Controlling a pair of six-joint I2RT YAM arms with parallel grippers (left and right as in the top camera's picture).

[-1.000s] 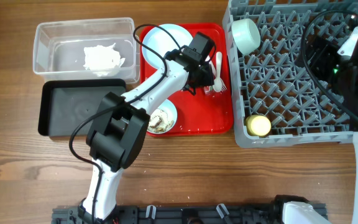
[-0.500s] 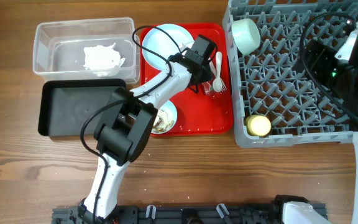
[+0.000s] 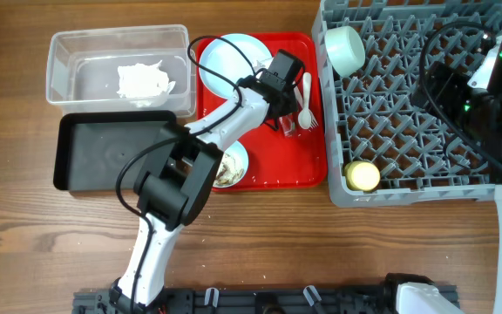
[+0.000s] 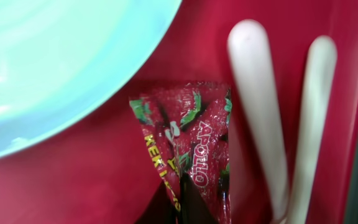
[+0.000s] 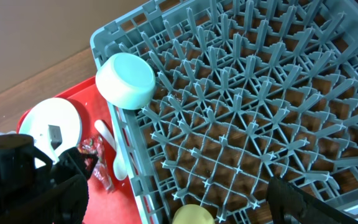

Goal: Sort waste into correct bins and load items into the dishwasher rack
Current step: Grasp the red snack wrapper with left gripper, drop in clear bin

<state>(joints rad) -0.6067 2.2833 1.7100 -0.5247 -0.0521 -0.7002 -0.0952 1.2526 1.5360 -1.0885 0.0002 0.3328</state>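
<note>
My left gripper (image 3: 284,119) is down on the red tray, shut on the red wrapper (image 4: 188,149), which shows crumpled between its fingertips in the left wrist view. The pale blue plate (image 4: 55,68) lies just left of the wrapper. The white spoon (image 4: 257,106) and fork (image 4: 309,118) lie just right of it. A bowl with food scraps (image 3: 231,166) sits at the tray's front. My right gripper (image 5: 173,186) hangs open over the grey dishwasher rack (image 3: 408,131), holding nothing. In the rack are a mint bowl (image 5: 126,79) and the yellow cup (image 3: 362,176).
The clear tub (image 3: 68,52) at the back left holds white tissue (image 3: 145,81). The black tray (image 3: 111,148) sits in front of it, beside the red tray (image 3: 295,170). Bare wooden table (image 3: 321,253) lies toward the front.
My left gripper's jaws have closed on the wrapper, with the arm shifted a little over the tray. The right gripper has drifted slightly over the rack.
</note>
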